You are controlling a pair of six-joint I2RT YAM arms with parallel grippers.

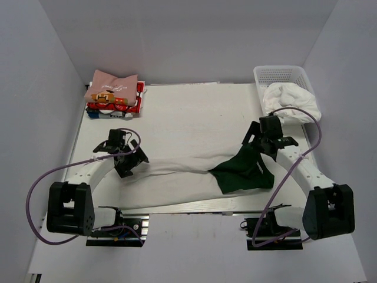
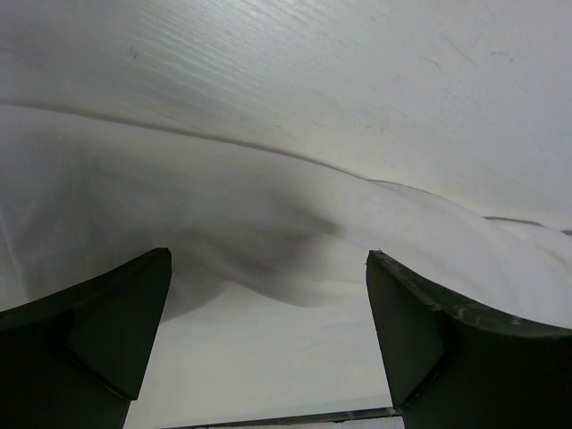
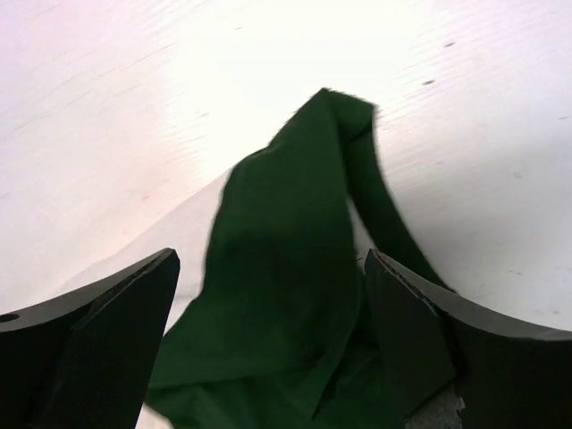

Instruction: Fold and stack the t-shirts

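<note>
Lying stretched across the near side of the white table [image 1: 194, 112], the off-white cotton t-shirt [image 1: 177, 177] has its dark green sleeve [image 1: 244, 171] bunched right under the right tool [image 3: 273, 340], fingers apart. The left tool [image 2: 268, 340], also spread wide, hovers over the shirt's other end.

open tabletop [image 1: 200, 112] runs across the far middle; the folded stack [image 1: 113, 94] blocks the far left corner, the basket [image 1: 281, 75] the far right
</note>
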